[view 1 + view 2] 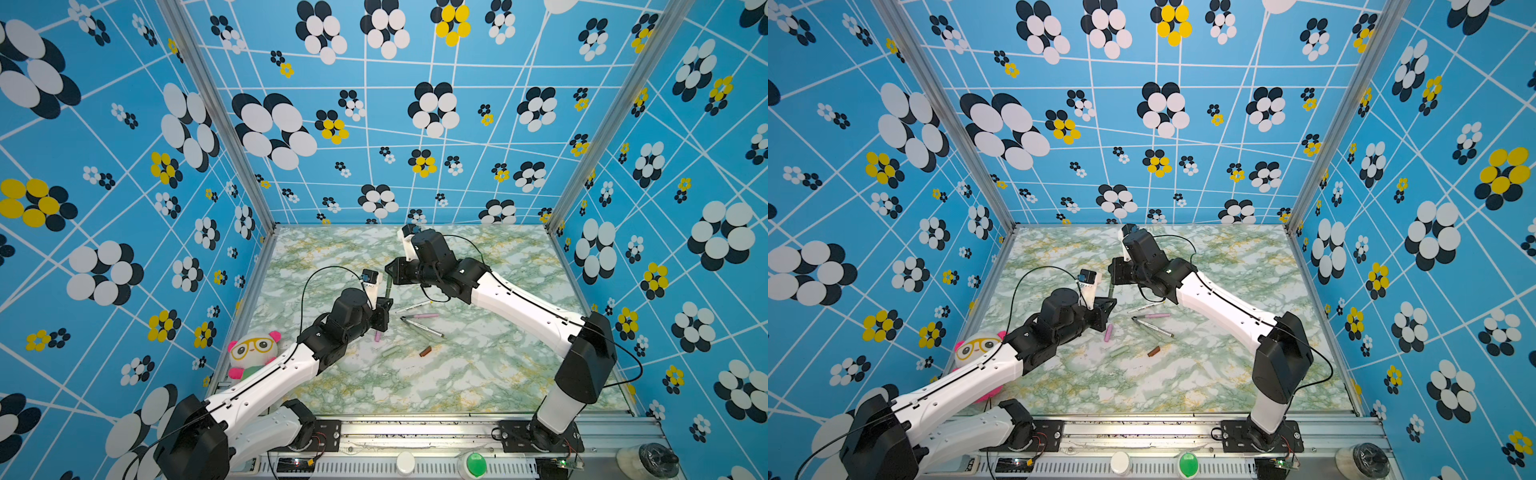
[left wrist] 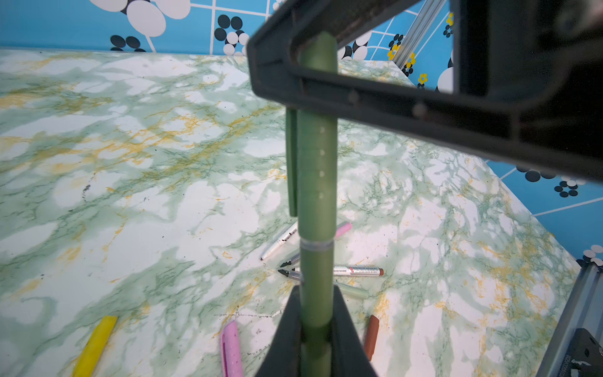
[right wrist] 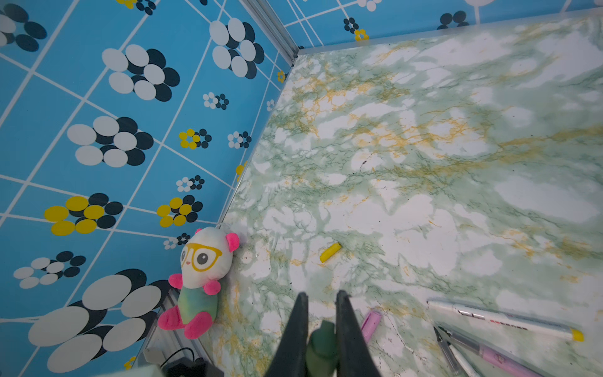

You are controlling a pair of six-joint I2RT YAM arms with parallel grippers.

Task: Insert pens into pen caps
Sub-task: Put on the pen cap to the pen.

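Left gripper (image 1: 388, 305) and right gripper (image 1: 389, 272) pinch opposite ends of the dark green pen (image 1: 387, 290), held clear above the marbled table (image 1: 457, 374).
Seen from the left wrist, the clipped dark green cap (image 2: 318, 169) sits on the pen, a silver ring at the join, the right jaws closed on the cap's end. Loose pens (image 1: 424, 316) lie clustered below; the pink cap (image 1: 377, 336), brown cap (image 1: 425, 351) and pale grey-green cap (image 1: 390, 352) lie near them, the yellow cap (image 3: 330, 252) apart, nearer the plush panda (image 3: 204, 261).

The left gripper (image 2: 316, 293) clamps the dark green pen (image 2: 316, 277), and the right gripper (image 2: 313, 81) pinches its dark green cap (image 2: 318, 169) (clip showing). Behind the pen lie a yellow cap (image 2: 94, 346), a pink cap (image 2: 231, 349), a brown cap (image 2: 372, 336) and loose pens (image 2: 355, 271).
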